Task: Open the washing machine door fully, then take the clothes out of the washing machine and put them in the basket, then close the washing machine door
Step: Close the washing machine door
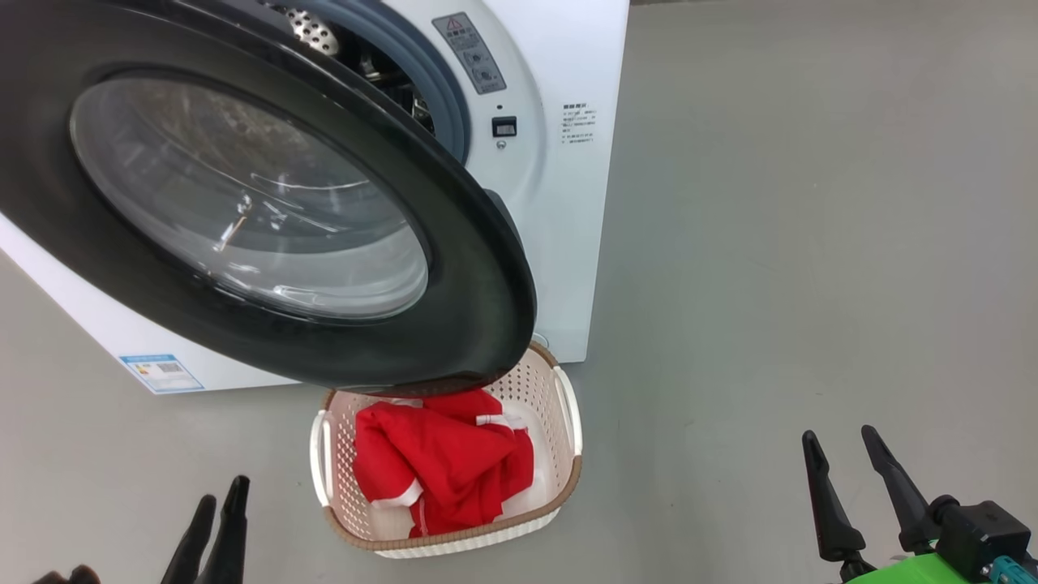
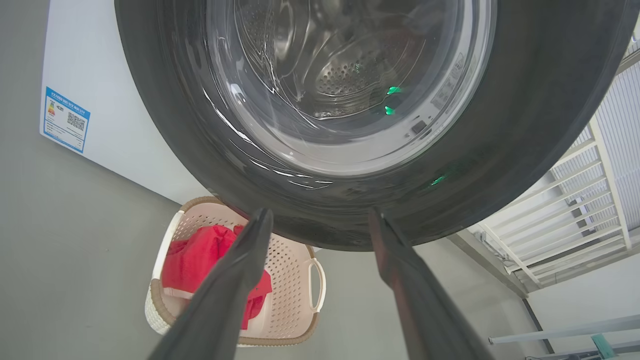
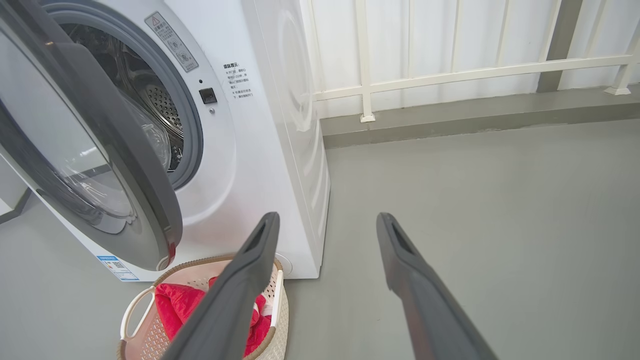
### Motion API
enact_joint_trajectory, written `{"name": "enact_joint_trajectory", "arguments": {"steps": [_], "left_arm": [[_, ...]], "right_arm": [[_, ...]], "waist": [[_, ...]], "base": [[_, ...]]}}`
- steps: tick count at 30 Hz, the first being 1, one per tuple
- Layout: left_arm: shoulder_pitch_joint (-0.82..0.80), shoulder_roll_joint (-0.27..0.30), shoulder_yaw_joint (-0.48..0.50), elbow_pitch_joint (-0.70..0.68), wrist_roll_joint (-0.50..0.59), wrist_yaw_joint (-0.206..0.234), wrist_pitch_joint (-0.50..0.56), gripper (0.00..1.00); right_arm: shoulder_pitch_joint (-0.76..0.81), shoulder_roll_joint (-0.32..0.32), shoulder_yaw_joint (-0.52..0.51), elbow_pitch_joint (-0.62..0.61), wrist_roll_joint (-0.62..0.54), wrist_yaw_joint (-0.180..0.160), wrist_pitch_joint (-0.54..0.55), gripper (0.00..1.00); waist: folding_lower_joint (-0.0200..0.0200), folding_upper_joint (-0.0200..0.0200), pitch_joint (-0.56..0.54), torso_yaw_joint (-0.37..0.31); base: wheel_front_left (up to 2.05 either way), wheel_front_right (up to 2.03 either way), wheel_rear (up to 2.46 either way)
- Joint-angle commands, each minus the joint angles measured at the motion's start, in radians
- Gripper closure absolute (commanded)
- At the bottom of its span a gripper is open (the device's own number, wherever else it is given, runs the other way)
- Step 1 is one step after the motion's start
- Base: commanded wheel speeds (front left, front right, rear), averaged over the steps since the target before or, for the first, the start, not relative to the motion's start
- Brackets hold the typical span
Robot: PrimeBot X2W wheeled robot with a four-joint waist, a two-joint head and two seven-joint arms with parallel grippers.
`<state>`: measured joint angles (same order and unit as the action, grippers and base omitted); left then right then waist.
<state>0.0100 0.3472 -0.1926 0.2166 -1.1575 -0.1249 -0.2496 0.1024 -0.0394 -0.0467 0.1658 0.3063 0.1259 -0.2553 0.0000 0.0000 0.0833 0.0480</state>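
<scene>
Both arms are low, in front of the door (image 1: 268,203). The left jaws are released and empty, fingers (image 2: 235,285) aimed at the door's lower rim. The right jaws are spread and empty, right of the door. The right wrist view adds the steel drum (image 3: 162,102) behind the door and a white railing (image 3: 450,75). Under the door, the basket (image 1: 542,389) holds the red clothes (image 1: 442,462).

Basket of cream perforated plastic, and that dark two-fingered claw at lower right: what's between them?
Bare grey floor separates the cream perforated basket from the right gripper, seen in the head view.
</scene>
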Motion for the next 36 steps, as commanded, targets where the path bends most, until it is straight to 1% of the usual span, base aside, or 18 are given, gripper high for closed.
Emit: {"name": "enact_joint_trajectory", "arguments": {"steps": [1,3,9,13,15,18,20,26,28,36], "left_arm": [[-0.007,0.011,0.049,-0.016,0.021,-0.006,-0.012,0.0],[0.005,0.001,0.073,-0.017,0.047,-0.006,-0.012,0.0],[0.032,-0.021,0.119,-0.017,0.2,-0.006,-0.012,0.0],[0.04,-0.055,0.18,-0.022,0.327,-0.006,-0.012,0.0],[0.044,-0.068,0.204,-0.033,0.41,-0.006,-0.012,0.0],[0.053,-0.084,0.224,-0.054,0.544,-0.006,-0.012,0.0],[0.059,-0.1,0.233,-0.072,0.613,-0.006,-0.012,0.0],[0.081,-0.143,0.277,-0.129,0.777,-0.006,-0.012,0.0],[0.091,-0.156,0.282,-0.138,0.807,-0.006,-0.012,0.0],[0.108,-0.18,0.292,-0.123,0.826,-0.006,-0.012,0.0]], "right_arm": [[-0.001,-0.011,0.019,-0.025,-0.012,0.005,-0.006,0.0],[0.003,-0.011,0.016,-0.025,-0.014,0.005,-0.006,0.0],[0.013,-0.011,0.008,-0.03,-0.017,0.005,-0.006,0.0],[0.017,-0.011,0.003,-0.032,-0.017,0.005,-0.006,0.0],[0.019,-0.011,0.003,-0.032,-0.016,0.005,-0.006,0.0],[0.02,-0.011,0.006,-0.03,-0.016,0.005,-0.006,0.0],[0.019,-0.011,0.007,-0.028,-0.016,0.005,-0.006,0.0],[0.019,-0.011,0.009,-0.03,-0.017,0.005,-0.006,0.0],[0.021,-0.011,0.007,-0.03,-0.017,0.005,-0.006,0.0],[0.026,-0.011,0.009,-0.022,-0.015,0.005,-0.006,0.0]], "waist": [[0.0,0.0,-0.004,0.002],[0.0,0.0,-0.009,0.003],[0.0,0.0,-0.019,0.01],[0.0,0.0,-0.025,0.016],[0.0,0.0,-0.028,0.019],[0.0,0.0,-0.033,0.022],[0.0,0.0,-0.036,0.023],[0.0,0.0,-0.043,0.024],[0.0,0.0,-0.044,0.023],[0.0,0.0,-0.048,0.019]], "base": [[0.0,0.0,0.0],[0.0,0.0,0.0],[0.0,0.0,0.0],[0.0,0.0,0.0],[0.0,0.0,0.0],[0.0,0.0,0.0],[0.0,0.0,0.0],[0.0,0.0,0.0],[0.0,0.0,0.0],[0.0,0.0,0.0]]}}
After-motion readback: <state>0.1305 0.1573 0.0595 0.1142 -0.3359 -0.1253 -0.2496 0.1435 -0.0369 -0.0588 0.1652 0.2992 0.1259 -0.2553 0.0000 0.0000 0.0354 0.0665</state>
